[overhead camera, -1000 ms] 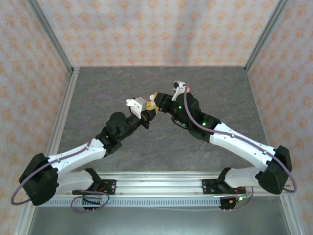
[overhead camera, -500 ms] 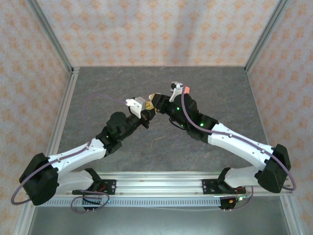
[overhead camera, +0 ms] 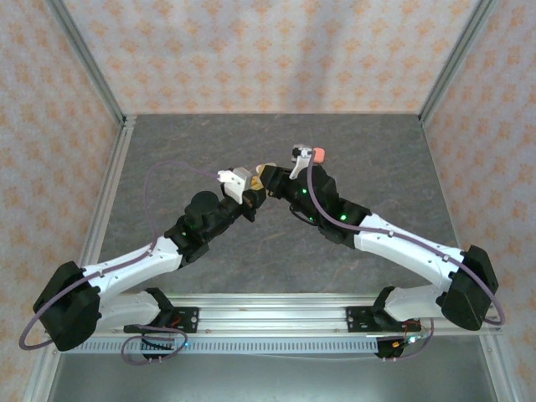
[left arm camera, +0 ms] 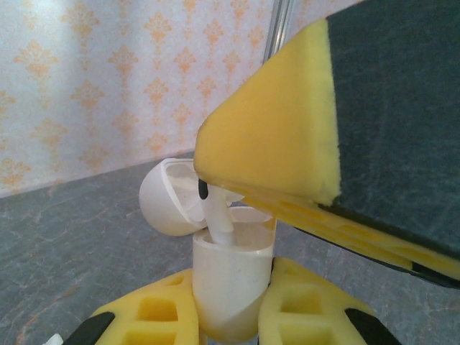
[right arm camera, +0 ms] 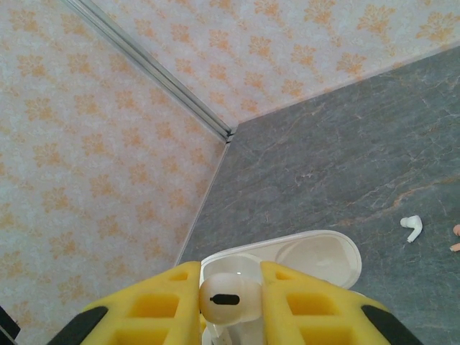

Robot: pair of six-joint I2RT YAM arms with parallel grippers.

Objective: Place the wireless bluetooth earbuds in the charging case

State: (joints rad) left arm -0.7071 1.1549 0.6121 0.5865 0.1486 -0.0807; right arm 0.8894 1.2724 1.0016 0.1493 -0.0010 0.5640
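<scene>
My left gripper [left arm camera: 231, 305] is shut on the lower body of a white charging case [left arm camera: 230, 277] and holds it upright above the table. Its round lid [left arm camera: 164, 198] is flipped open to the left. My right gripper [right arm camera: 230, 291] is shut on a whitish earbud [right arm camera: 228, 298] directly above the open case [right arm camera: 316, 259]. The earbud's stem [left arm camera: 218, 215] reaches down into the case's opening. In the top view the left gripper [overhead camera: 254, 191] and the right gripper [overhead camera: 270, 177] meet tip to tip over the middle of the table.
A second whitish earbud [right arm camera: 412, 227] lies loose on the dark stone-pattern table [overhead camera: 377, 159], with a bit of coral-pink [right arm camera: 456, 248] at the frame edge beside it. A coral-pink item [overhead camera: 319, 154] sits just behind the right wrist. Patterned walls enclose the table.
The right arm has shifted slightly left and lower onto the left gripper, uncovering more of the coral-pink item behind it. The left arm has barely moved. Both grips are unchanged.
</scene>
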